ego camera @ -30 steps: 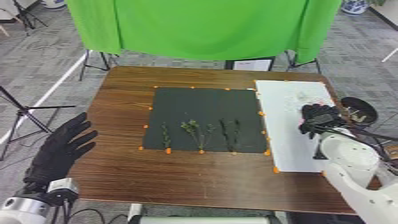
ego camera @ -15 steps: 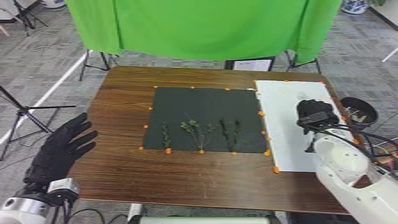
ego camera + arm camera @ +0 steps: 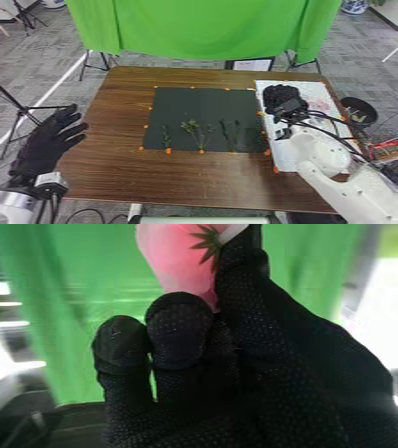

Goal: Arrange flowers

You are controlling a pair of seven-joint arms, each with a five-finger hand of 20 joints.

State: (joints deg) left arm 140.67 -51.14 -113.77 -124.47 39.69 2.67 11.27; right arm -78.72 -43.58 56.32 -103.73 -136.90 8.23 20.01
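Right hand [image 3: 282, 98], one: poised in the right half of the frame, over the left part of the white sheet [image 3: 311, 88], close by the right border of the black mat [image 3: 204, 102]; fingers and thumb drawn narrow, pinched on one pink flower [image 3: 171, 251]. Flower's long axis: roughly in line with the fingers, slightly aslant; how its stem lay could not be told. Mat, the likely destination, lay leftward of this nearer hand, so the next move probably called for a leftward carry. Pale pink pieces [image 3: 322, 104], apparently blooms, on the sheet to the hand's right: number not discernible. On the mat's lower half: one slim sprig [image 3: 166, 136] at left, one branching sprig [image 3: 190, 128] mid-mat, two dark stems [image 3: 225, 132] farther right. Left hand [image 3: 43, 142], one: at the left edge, wide, holding nothing. Dark round container [image 3: 356, 106], one: beyond the table's [image 3: 133, 175] right edge.
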